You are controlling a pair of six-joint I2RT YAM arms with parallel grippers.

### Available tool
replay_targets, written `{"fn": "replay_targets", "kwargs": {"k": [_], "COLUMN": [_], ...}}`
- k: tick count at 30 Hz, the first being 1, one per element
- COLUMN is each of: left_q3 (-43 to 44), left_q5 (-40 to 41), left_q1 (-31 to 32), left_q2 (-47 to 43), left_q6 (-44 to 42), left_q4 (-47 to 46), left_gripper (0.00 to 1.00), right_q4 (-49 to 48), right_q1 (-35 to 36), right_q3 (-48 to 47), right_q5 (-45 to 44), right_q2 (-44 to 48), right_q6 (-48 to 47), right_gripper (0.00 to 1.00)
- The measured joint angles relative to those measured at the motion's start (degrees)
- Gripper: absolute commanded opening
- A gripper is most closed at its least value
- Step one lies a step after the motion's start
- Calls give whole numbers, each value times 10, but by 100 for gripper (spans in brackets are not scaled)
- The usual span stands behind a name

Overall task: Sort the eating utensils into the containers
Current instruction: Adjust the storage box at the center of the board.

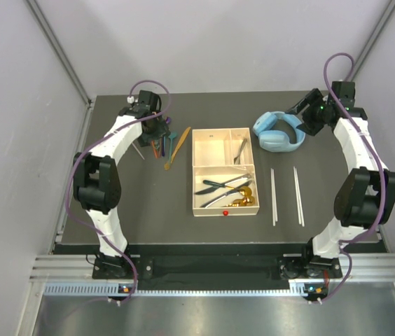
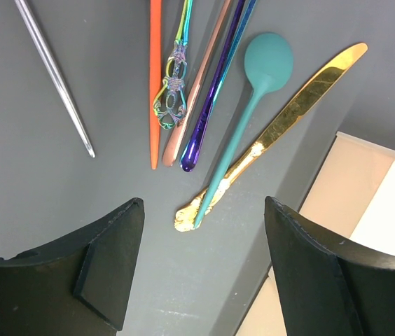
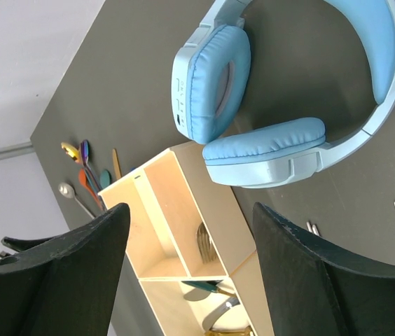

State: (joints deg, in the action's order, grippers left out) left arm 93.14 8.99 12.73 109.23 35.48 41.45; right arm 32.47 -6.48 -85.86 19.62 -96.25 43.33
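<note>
No legible text or labels anywhere

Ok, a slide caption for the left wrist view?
Open left end effector above a teal spoon crossing a gold knife, orange handle and purple handle alongside, cream tray at right.

fingers (image 2: 106, 269) apart | teal spoon (image 2: 267, 63) lying across gold knife (image 2: 309, 91)

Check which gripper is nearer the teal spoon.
Left. The left gripper hovers open right over the teal spoon's handle end. The right gripper is across the tray, open beside the blue headphones.
</note>
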Motion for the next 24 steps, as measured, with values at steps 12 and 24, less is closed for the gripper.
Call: {"fn": "replay_targets", "kwargs": {"k": [12,24], "left_q3": [32,70], "left_q5": [-19,-19], "left_q1": [4,8], "left_q2": [20,41], "left_q6": [-10,-14], "left_q4": [7,29], "left_gripper": [73,75], "right_q4": [6,6], "right_q1": [0,0], "right_q3": [8,7], "right_q5": [-4,-4], "right_q2": [13,12], "right_q6": [-9,-9], "right_gripper": [71,72]}}
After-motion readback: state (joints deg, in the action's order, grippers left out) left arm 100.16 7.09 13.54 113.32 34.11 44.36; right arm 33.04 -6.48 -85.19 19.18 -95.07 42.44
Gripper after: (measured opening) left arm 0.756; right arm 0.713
